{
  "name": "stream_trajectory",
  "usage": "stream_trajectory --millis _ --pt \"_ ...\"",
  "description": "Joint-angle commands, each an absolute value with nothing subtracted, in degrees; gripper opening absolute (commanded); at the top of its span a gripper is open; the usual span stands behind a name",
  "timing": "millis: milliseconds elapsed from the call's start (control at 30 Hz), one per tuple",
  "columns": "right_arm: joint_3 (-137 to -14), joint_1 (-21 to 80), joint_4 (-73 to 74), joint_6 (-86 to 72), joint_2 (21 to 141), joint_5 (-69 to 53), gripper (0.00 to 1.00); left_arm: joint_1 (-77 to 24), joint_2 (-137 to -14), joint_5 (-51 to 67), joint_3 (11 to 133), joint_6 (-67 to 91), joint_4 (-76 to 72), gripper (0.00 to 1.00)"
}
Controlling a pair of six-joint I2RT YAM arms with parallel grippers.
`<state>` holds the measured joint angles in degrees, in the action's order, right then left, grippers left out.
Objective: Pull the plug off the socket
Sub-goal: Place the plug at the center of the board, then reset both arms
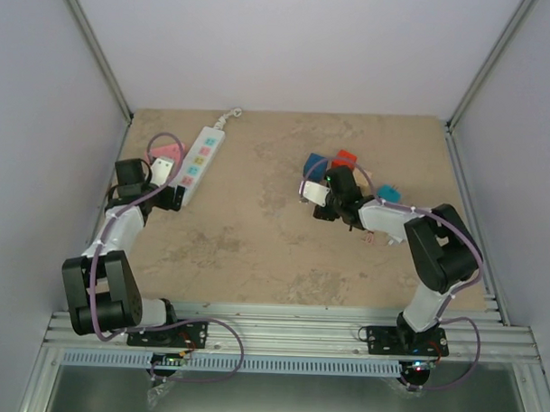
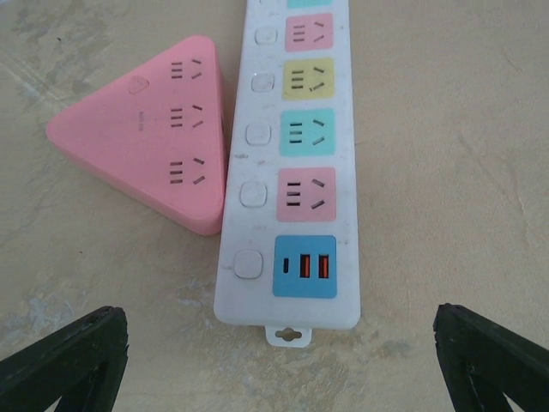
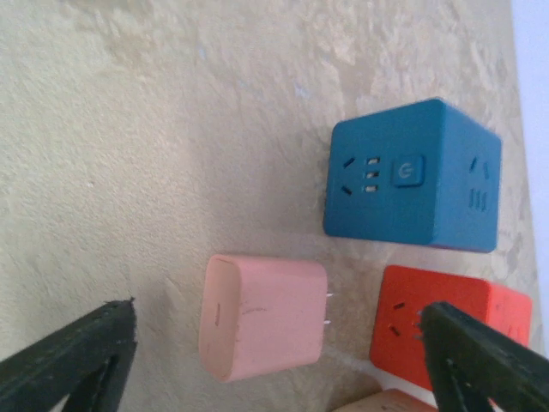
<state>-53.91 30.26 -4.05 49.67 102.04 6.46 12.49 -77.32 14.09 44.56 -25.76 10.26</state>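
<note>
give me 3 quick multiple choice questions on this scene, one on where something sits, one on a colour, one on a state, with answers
1. Where does the pink triangular block lie relative to the white socket strip?
A. on top of it
B. right beside its long side
C. far from it, across the table

2. What colour is the USB panel at the strip's end?
A. yellow
B. pink
C. blue

3. How is the right claw?
A. open, with the pink plug lying loose between its fingers
B. shut on the pink plug
C. shut on nothing

Answers:
1 B: the left wrist view shows the block's edge running along the strip's side.
2 C: the square holding the USB ports is blue.
3 A: in the right wrist view both fingers stand well clear of the plug, which lies flat on the table.
</note>
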Motion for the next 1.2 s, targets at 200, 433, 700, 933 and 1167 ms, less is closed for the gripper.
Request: stream_trajectory --millis 200,433,700,933,1167 --pt "-60.1 29.7 8.8 45.7 94.5 0.2 0.98 12.7 -74.0 17.7 48.8 -24.6 11.5 1.00" --pt "-61.9 26.6 16.5 37.9 83.5 -6.0 0.98 12.7 -71.0 27.6 50.6 -23.3 13.7 1.00" --pt "-56.5 25.4 19.0 28.8 66.5 -6.4 0.98 12.1 -65.3 32.9 51.8 -18.1 15.2 1.00" --pt "-49.0 25.4 13.9 23.1 53.9 5.4 0.98 9.2 -59.1 27.4 47.2 -13.7 12.2 1.00" --pt "-43.9 19.3 10.1 23.9 46.9 7.4 0.98 4.0 -53.2 14.9 42.5 -11.8 7.0 1.00"
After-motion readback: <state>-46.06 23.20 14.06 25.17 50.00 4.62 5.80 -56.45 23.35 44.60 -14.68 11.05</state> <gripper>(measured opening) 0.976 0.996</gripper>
